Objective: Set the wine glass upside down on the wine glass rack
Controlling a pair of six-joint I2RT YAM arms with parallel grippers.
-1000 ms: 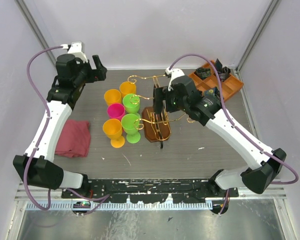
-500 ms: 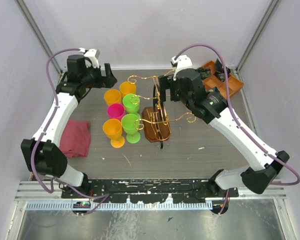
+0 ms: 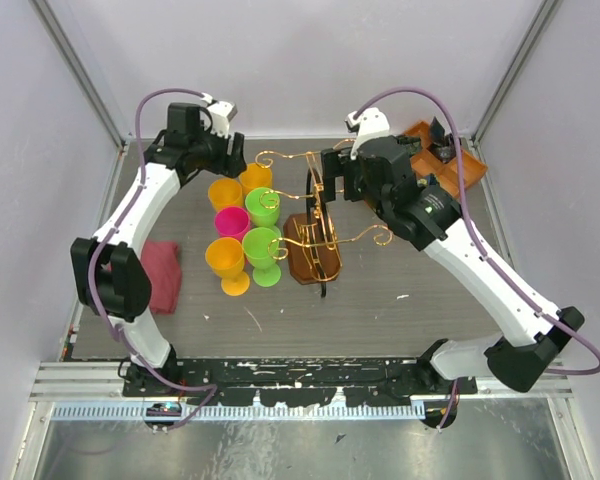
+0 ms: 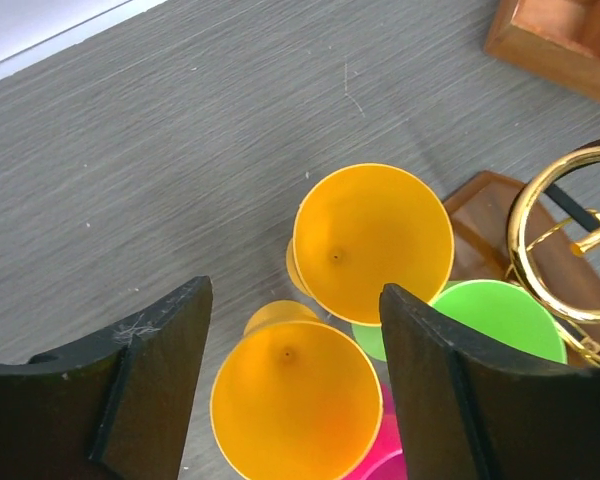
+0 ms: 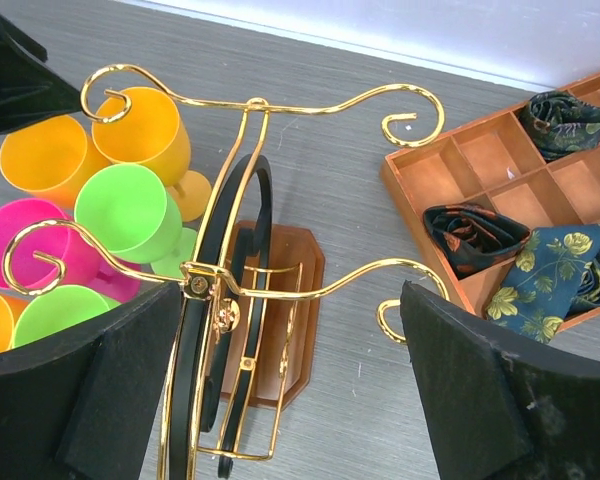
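Several plastic wine glasses stand upright left of the rack: two orange [image 3: 225,192] [image 3: 256,177], two green [image 3: 263,205], one pink [image 3: 231,222] and a third orange [image 3: 225,258]. The gold wire wine glass rack [image 3: 315,215] stands on its dark-brown base [image 3: 313,258] with no glass on it. My left gripper [image 3: 230,155] is open and empty, hovering above the two back orange glasses [image 4: 373,240] [image 4: 295,410]. My right gripper [image 3: 325,188] is open and empty above the rack [image 5: 225,270], its fingers [image 5: 90,390] to either side of the rack's arms.
An orange-brown compartment tray [image 3: 460,175] with folded patterned cloths stands at the back right; it also shows in the right wrist view [image 5: 480,165]. A dark-red cloth [image 3: 160,275] lies at the left. The enclosure's walls stand close behind and beside.
My left arm has swung down and to the right, bringing its gripper over the back orange glasses. My right gripper has shifted slightly back above the rack. Glasses and rack have not moved.
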